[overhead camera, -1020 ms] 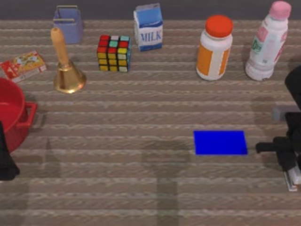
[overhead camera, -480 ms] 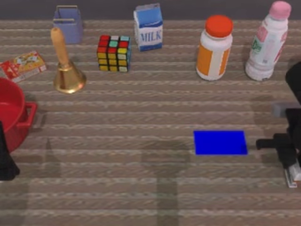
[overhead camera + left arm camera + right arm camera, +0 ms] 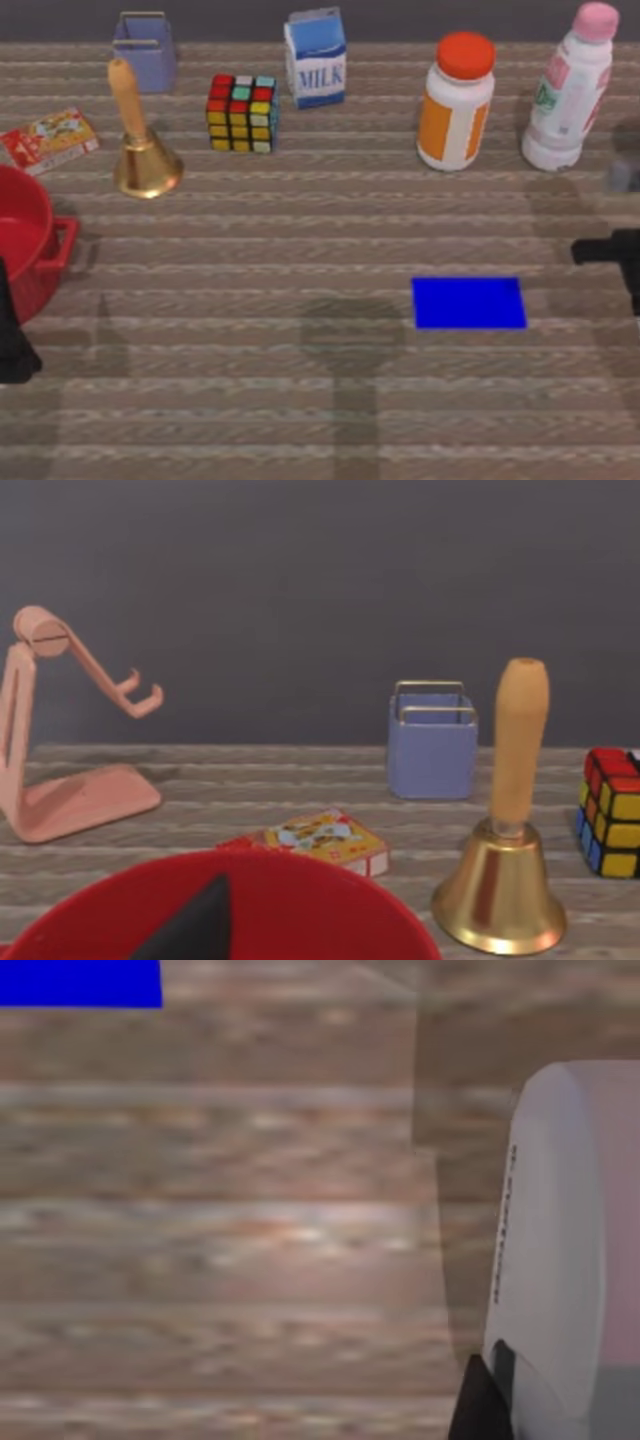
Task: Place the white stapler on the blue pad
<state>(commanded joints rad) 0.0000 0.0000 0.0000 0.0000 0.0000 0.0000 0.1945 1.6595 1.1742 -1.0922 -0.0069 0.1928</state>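
Note:
The blue pad [image 3: 469, 303] lies flat on the table right of centre; one corner of the blue pad [image 3: 80, 982] shows in the right wrist view. The white stapler [image 3: 555, 1240] fills that view's side, hanging above the wood with a dark fingertip [image 3: 480, 1405] pressed against it. It is outside the top view. My right gripper [image 3: 622, 258] is at the table's right edge, right of the pad and apart from it, shut on the stapler. My left gripper [image 3: 12, 345] is parked at the left edge, open, over the red pot.
Along the back stand a lilac box [image 3: 145, 50], brass bell [image 3: 143, 150], Rubik's cube [image 3: 241, 113], milk carton [image 3: 316, 57], orange-capped bottle [image 3: 457, 102] and pink-capped bottle [image 3: 572, 90]. A red pot [image 3: 25, 240] and small carton [image 3: 50, 140] sit at the left.
My right gripper has pulled back and rightwards, mostly out of the top view. The stapler that stuck out below it has left that view with it.

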